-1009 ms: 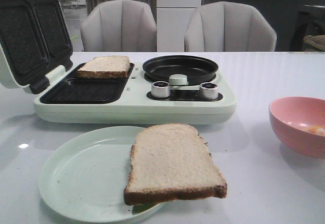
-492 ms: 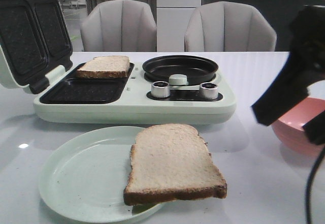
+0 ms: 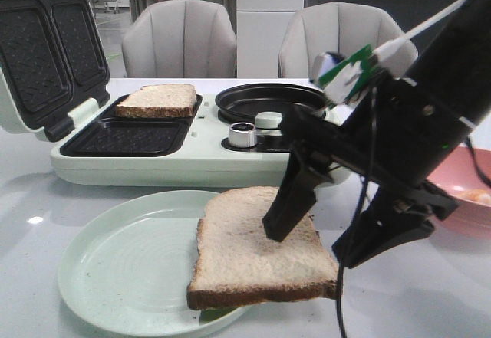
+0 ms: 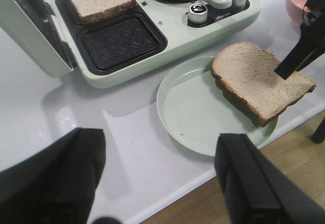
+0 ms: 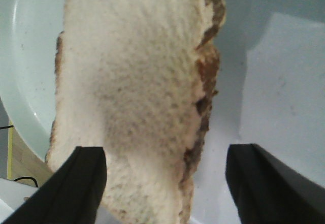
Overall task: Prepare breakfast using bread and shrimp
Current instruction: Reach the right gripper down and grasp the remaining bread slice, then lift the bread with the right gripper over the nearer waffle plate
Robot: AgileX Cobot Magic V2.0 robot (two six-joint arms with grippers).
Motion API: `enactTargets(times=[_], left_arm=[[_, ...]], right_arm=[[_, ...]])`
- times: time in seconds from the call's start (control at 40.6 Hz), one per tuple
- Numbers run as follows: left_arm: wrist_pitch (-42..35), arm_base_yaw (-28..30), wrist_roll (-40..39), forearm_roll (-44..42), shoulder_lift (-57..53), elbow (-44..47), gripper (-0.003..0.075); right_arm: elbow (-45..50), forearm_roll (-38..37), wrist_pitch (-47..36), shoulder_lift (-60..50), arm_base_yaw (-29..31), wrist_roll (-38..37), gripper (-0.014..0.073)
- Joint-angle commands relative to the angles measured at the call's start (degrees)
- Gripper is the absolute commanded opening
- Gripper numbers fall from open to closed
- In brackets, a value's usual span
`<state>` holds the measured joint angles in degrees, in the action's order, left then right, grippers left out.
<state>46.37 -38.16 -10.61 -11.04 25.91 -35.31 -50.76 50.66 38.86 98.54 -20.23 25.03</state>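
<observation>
a pale green plate sits before the open sandwich maker, pink bowl well apart.

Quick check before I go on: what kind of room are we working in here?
Probably a staged dining or kitchen demo area: a white table carrying a breakfast maker and a plate, two upholstered chairs behind it, and a counter along the back wall.

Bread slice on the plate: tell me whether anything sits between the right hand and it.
Nothing visible does. The right hand is open directly over the bread slice on the pale green plate, one finger above the crumb and the other past the slice's right edge. The right wrist view shows only bread and a strip of bare table between the fingers.
</observation>
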Motion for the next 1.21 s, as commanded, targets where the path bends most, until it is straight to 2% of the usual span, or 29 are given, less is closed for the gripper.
enactTargets(times=[0.0,0.123,0.197,0.468,0.615,0.935,1.182], left_arm=[[-4.39,-0.38,-0.27,-0.2,0.37,-1.56,0.0506],[-4.39,-0.38,-0.27,-0.2,0.37,-1.56,0.0506],[-4.39,-0.38,-0.27,-0.2,0.37,-1.56,0.0506],[-4.39,-0.38,-0.27,-0.2,0.37,-1.56,0.0506],[-4.39,-0.38,-0.27,-0.2,0.37,-1.56,0.0506],[-4.39,-0.38,-0.27,-0.2,0.37,-1.56,0.0506],[-4.39,-0.38,-0.27,-0.2,0.37,-1.56,0.0506]], right_arm=[[-3.22,1.99,2.08,0.37,-0.07,1.24,0.059],[-4.58,2.13,4.09,1.91,-0.07,3.59,0.0584],[-4.78,2.25,4.21,1.82,-0.07,3.92,0.054],[-5.05,2.29,4.49,1.36,0.0,4.06,0.0159],[-5.25,2.01,5.43,-0.83,0.0,4.06,0.0057],[-11.27,4.54,9.1,-11.76,0.0,4.06,0.0039],[-20.74,9.37,0.85,-9.34,-3.03,5.66,0.0039]])
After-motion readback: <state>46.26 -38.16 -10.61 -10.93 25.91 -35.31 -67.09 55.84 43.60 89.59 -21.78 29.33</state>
